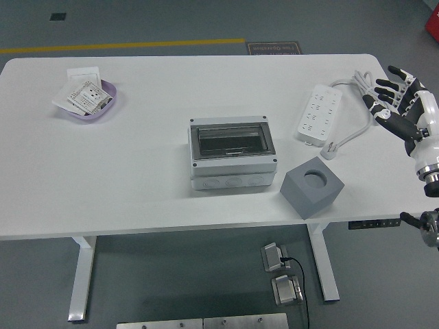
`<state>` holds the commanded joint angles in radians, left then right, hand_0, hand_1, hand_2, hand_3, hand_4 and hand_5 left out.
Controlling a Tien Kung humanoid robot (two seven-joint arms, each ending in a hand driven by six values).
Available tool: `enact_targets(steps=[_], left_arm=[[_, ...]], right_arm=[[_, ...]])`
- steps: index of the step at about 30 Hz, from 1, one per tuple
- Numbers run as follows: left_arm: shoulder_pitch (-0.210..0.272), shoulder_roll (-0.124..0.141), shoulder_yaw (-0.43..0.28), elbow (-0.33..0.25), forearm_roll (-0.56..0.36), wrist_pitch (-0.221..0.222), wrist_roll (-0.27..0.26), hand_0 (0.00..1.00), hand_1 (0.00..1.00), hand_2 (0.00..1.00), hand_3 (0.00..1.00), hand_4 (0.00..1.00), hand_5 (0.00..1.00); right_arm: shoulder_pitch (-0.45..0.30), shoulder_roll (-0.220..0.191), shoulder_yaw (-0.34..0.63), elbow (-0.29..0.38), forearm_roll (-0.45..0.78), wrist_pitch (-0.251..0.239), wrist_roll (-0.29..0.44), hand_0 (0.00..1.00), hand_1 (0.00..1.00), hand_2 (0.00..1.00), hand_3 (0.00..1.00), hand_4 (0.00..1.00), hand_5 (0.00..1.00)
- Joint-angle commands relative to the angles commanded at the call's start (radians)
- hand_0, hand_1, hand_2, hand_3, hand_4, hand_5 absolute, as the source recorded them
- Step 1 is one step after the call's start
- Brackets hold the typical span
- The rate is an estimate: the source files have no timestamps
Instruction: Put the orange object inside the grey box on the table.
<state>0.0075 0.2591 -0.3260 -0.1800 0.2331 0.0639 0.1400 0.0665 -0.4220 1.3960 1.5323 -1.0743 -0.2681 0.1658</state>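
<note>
Right of the power strip [317, 113], the right hand [398, 108] is held with fingers spread wide, grasping nothing, over the strip's cable [363, 92]. Nearer the front edge from the strip, the grey box [311, 186] is seen; no orange object can be made out.
</note>
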Motion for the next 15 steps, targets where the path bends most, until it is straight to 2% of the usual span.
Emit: enact_targets(steps=[15], left_arm=[[-0.008, 0.001, -0.022, 0.0, 0.02, -0.001, 0.002, 0.612, 0.639, 0.585, 0.575, 0.612, 0.15]], right_arm=[[-0.007, -0.005, 0.009, 0.004, -0.036, -0.013, -0.017, 0.81, 0.748, 0.716, 0.789, 0.828, 0.188]])
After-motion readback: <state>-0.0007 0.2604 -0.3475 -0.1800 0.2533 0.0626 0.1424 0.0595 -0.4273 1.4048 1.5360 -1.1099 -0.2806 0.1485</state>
